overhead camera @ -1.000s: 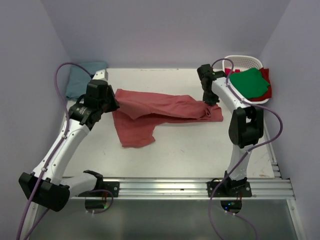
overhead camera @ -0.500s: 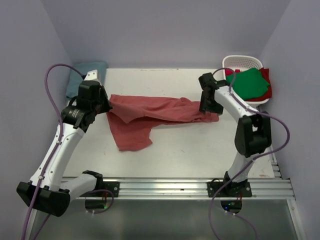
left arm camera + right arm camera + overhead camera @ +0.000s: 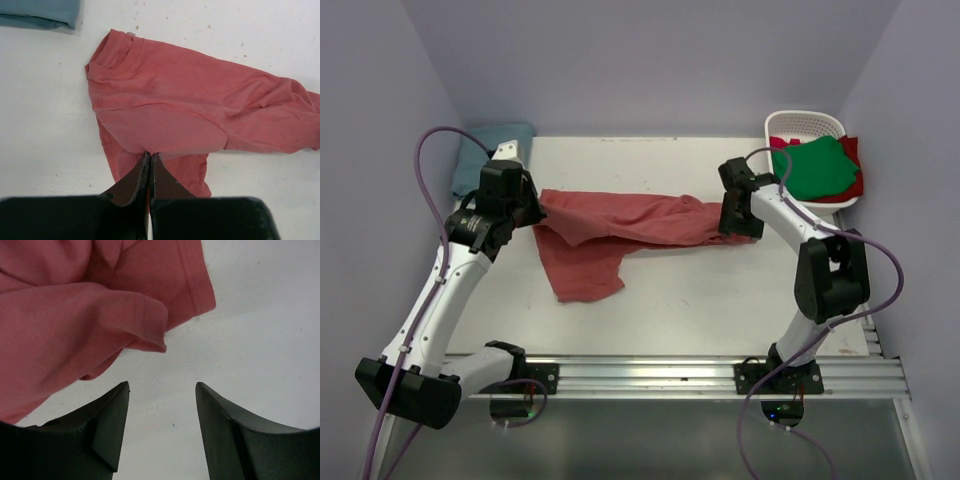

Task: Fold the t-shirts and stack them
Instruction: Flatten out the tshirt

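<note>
A faded brick-red t-shirt lies crumpled and stretched sideways across the table, one part hanging toward the near side. My left gripper is at its left end. In the left wrist view the left gripper is shut on a fold of the shirt. My right gripper is at the shirt's right end. In the right wrist view the right gripper is open and empty over bare table, just short of the shirt's hem. A folded teal-blue shirt lies at the back left.
A white slotted basket stands at the back right with a green shirt on a brighter red one. The teal-blue shirt is at the left wrist view's top left. Lilac-grey walls close in the table.
The shirt has shifted left and slightly nearer, with the left gripper moving left. The right gripper came down toward the near side at the shirt's right end. Little has moved in the last half second.
</note>
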Controlling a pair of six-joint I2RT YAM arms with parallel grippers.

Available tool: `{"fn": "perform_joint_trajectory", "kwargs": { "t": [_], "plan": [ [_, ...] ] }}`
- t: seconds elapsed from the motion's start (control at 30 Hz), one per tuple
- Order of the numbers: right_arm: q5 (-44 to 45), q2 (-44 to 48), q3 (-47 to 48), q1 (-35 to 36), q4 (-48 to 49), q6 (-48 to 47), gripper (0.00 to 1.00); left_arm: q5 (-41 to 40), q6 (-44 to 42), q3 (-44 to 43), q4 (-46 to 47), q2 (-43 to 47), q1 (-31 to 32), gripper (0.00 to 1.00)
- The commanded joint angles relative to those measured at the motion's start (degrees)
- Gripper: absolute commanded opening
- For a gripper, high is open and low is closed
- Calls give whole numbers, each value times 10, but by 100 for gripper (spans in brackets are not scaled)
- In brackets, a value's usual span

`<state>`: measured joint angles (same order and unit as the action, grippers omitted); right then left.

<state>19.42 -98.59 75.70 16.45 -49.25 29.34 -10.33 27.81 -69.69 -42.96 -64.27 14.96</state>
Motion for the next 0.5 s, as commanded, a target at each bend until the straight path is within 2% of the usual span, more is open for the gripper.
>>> {"fn": "perform_joint_trajectory", "kwargs": {
  "t": [0.0,0.23,0.47],
  "plan": [
    [-6,-22,38,-5,29,-8,59,-2,-13,-20,0,10,-6,0],
    [-6,-64,70,-20,31,-9,58,-6,-14,-23,-5,12,-6,0],
    [-23,-87,33,-40,52,7,55,-15,-18,-26,-14,14,-8,0]
  ]
}}
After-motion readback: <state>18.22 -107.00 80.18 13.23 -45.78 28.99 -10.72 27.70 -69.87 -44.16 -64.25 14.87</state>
